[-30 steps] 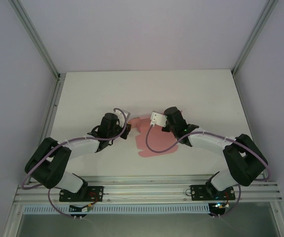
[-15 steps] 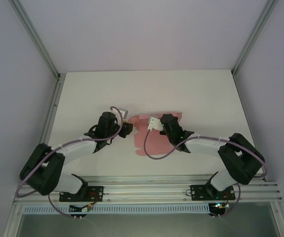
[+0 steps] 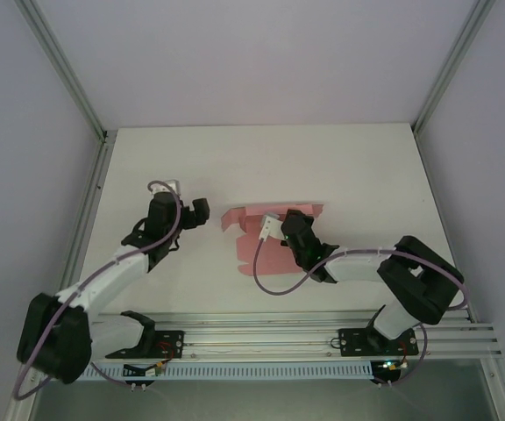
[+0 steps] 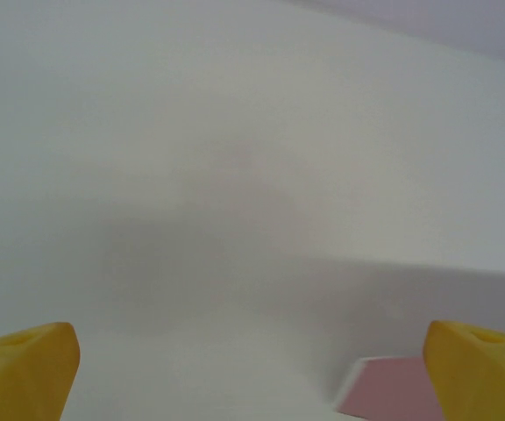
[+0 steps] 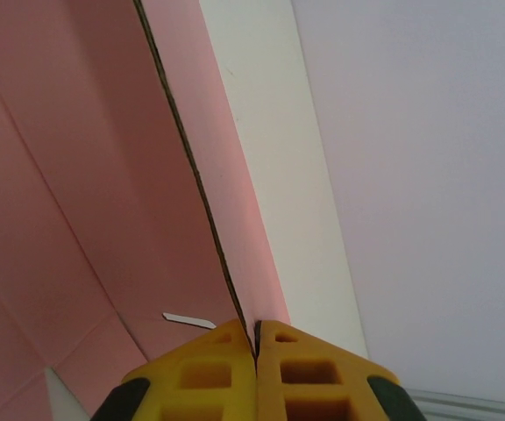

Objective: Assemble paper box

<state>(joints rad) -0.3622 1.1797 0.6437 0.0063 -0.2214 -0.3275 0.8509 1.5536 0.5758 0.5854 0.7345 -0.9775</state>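
Left fingers (image 4: 23, 373) withdrew, seemingly off box (image 3: 248, 256).

Salmon-pink and plainly paper, the paper box (image 3: 266, 239) shows us thin card, matt and smooth, with soft creases and a dark cut edge in the right wrist view. The white tabletop (image 3: 340, 167) looks smooth and matt to us. We note yellow moulded plastic, dull in sheen and marked with square recesses, on the fingers (image 5: 209, 373) of the right end effector (image 5: 255, 338); the left end effector (image 4: 252, 377) carries tips of the same plastic. The arms (image 3: 112, 276) wear hard black and white plastic shells with a slight gloss, and their mauve cables (image 3: 256, 267) look rubbery. The near rail (image 3: 261, 338) is ribbed, pale metal.
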